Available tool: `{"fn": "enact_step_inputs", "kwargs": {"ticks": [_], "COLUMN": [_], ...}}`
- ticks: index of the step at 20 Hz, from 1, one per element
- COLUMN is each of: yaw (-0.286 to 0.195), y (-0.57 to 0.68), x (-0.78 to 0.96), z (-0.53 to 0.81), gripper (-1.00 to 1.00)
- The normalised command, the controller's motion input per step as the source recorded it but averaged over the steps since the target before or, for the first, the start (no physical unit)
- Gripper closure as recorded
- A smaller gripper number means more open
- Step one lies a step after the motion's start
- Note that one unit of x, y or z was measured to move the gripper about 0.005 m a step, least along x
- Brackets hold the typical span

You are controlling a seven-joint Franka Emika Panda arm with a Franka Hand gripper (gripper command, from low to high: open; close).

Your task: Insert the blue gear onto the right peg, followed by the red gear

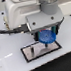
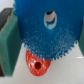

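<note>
The blue gear [image 2: 47,37] fills the wrist view, nearest the camera, held between the dark fingers [image 2: 11,42], which are closed on its toothed rim. The red gear [image 2: 37,62] lies beyond it on the white tabletop [image 2: 70,72], partly covered by the blue gear's edge. In the exterior view the gripper [image 1: 45,36] hangs from the arm [image 1: 29,11], pointing down, with the blue gear directly above the plate [image 1: 38,51]. The peg cannot be made out.

Robotics lab bench: white tabletop [image 1: 12,60], Panda arm [image 1: 34,8], grey fixture plate [image 1: 33,52].
</note>
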Motion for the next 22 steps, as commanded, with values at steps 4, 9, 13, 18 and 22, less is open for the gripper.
{"fn": "enact_step_inputs", "kwargs": {"ticks": [4, 9, 13, 18, 22], "yaw": [0.000, 0.000, 0.000, 0.000, 0.000], "y": [0.00, -0.01, -0.03, -0.06, -0.17], "x": [0.34, 0.20, 0.10, -0.17, -0.20], "z": [-0.06, -0.13, 0.12, -0.06, -0.23], "gripper": [1.00, 1.00, 1.00, 1.00, 1.00]}}
